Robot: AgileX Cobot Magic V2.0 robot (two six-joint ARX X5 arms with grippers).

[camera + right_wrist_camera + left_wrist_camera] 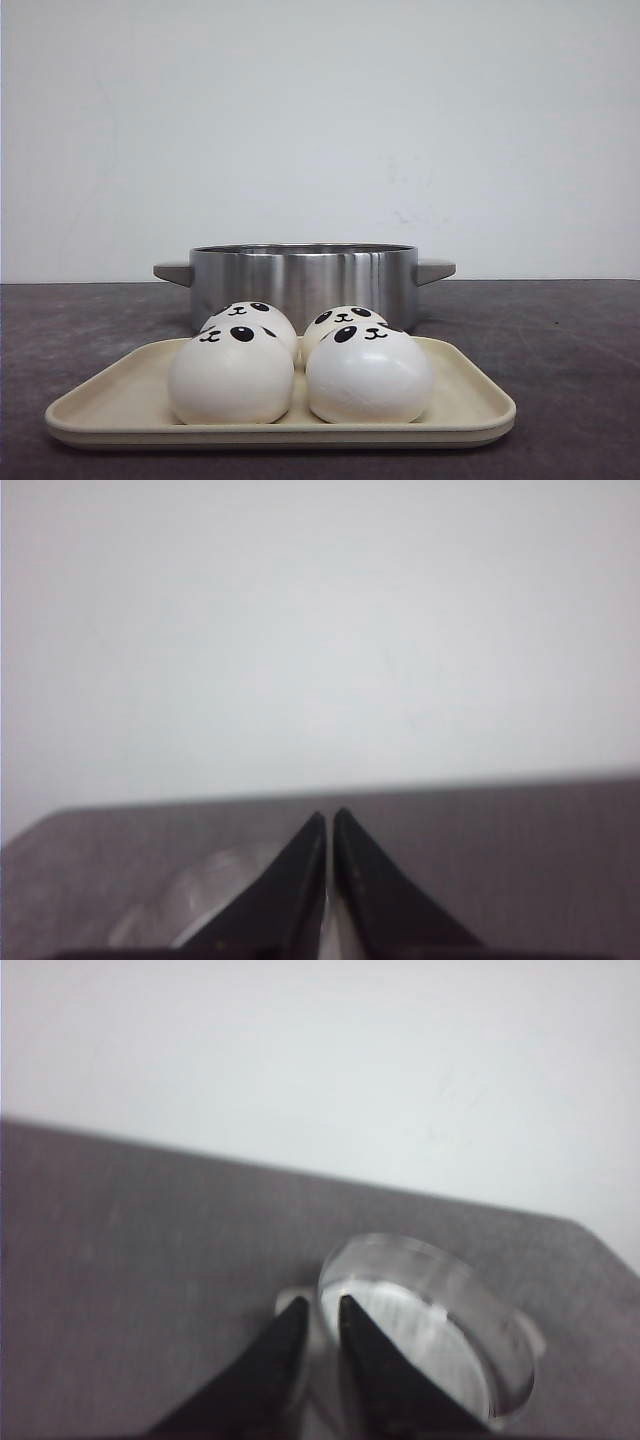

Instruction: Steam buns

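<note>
Four white panda-face buns sit on a beige tray at the front of the table: front left, front right, back left, back right. A steel pot with two side handles stands just behind the tray, without a lid. Neither gripper shows in the front view. In the left wrist view my left gripper is shut and empty, its tips raised well away from the pot. In the right wrist view my right gripper is shut and empty, with the pot blurred beside it.
The dark grey tabletop runs back to a plain white wall. The tray lies close to the table's front edge.
</note>
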